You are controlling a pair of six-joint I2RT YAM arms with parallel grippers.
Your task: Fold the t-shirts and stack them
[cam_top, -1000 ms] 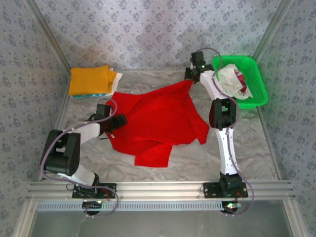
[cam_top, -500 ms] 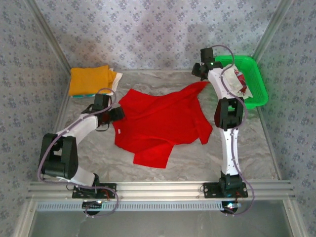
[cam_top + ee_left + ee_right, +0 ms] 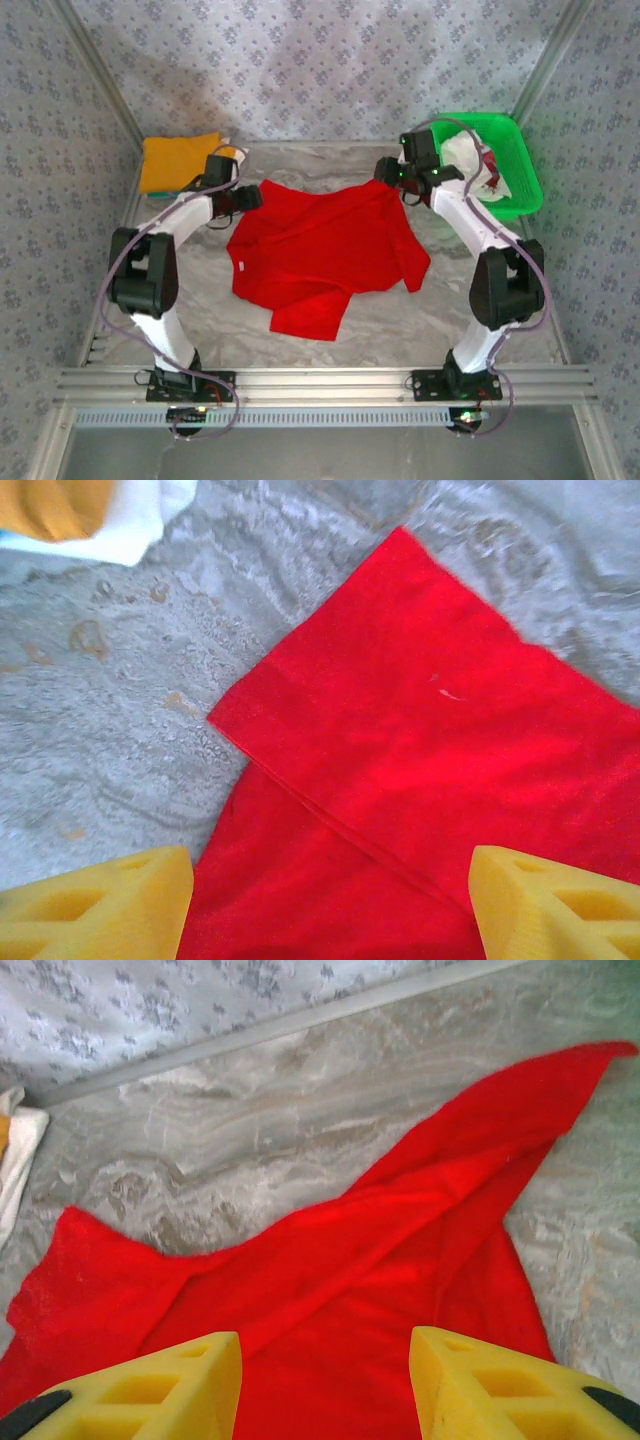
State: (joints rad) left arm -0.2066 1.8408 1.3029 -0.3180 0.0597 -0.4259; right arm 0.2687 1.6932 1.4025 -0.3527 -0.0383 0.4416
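A bright red t-shirt (image 3: 320, 250) lies spread and rumpled on the marble tabletop. My left gripper (image 3: 243, 198) hovers open over its far left corner; the left wrist view has a folded red edge (image 3: 400, 780) between my yellow fingers (image 3: 100, 905). My right gripper (image 3: 388, 172) stands open above the shirt's far right corner, with red cloth (image 3: 340, 1290) below the jaws and nothing held. A folded orange-yellow t-shirt (image 3: 178, 160) tops a stack at the back left. A white t-shirt with red marks (image 3: 470, 160) sits in the green basket (image 3: 520, 185).
Patterned walls close in the back and both sides. The basket fills the back right corner. Bare tabletop (image 3: 400, 330) lies in front of the red shirt, toward the rail at the near edge.
The right gripper has let go of the red shirt's far corner and opened; the cloth dropped flat. The left arm swung from the shirt's left side up to its far left corner.
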